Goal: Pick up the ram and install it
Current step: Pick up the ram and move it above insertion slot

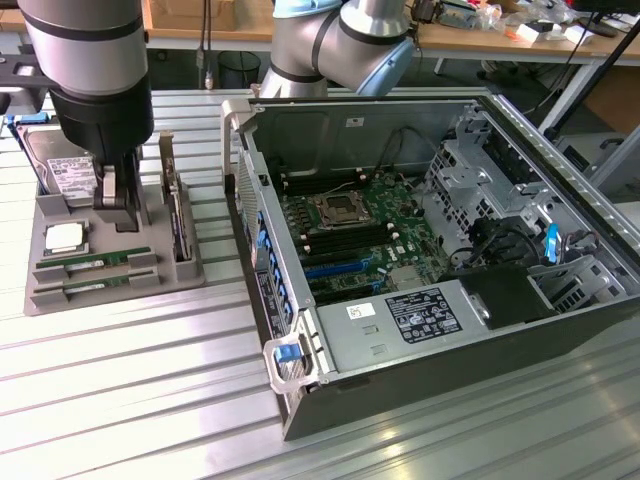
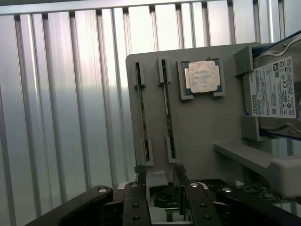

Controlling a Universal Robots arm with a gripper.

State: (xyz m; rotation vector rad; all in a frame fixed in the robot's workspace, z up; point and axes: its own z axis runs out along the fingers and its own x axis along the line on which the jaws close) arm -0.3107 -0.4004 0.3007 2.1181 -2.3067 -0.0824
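Observation:
Two ram sticks, thin green boards, lie side by side in slots at the front of a grey holder tray (image 1: 40, 215): one ram stick (image 1: 95, 260) and a second ram stick (image 1: 95, 283) just in front of it. From the wrist they appear edge-on, the first ram stick (image 2: 168, 115) beside the other ram stick (image 2: 142, 113). My gripper (image 1: 120, 200) (image 2: 160, 178) hangs over the back part of the tray, short of the sticks, open and holding nothing. The open computer case holds the motherboard (image 1: 350, 220) with black memory slots (image 1: 318, 185).
On the tray also sit a square silver processor (image 1: 62, 238) (image 2: 202, 77), a hard drive (image 1: 58, 172) (image 2: 275, 94) and an upright dark expansion card (image 1: 178, 222). The case wall (image 1: 262, 250) rises to the exterior view's right of the tray. Everything rests on a ribbed metal table (image 1: 130, 380).

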